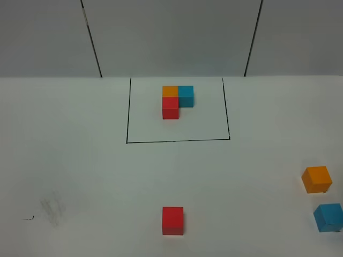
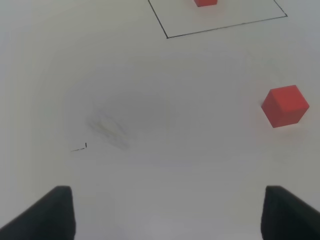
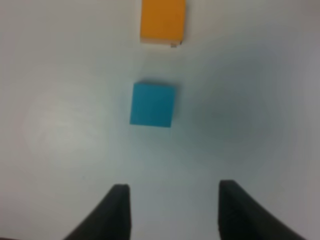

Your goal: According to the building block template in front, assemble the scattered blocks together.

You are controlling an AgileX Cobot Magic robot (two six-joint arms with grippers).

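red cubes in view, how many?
2. The template red cube sits inside the black frame, against the template orange cube. The loose red cube lies alone, front centre. None looks hidden.

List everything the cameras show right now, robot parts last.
building block template: one, orange, blue and red cubes in an L, inside the frame.
black frame: one, drawn rectangle, far centre.
loose red cube: one, near centre.
loose orange cube: one, right edge.
loose blue cube: one, right edge, nearer than orange.
table: one, white.
smudge: one, grey, near left.
left gripper: one, black, open, empty.
right gripper: one, black, open, empty.
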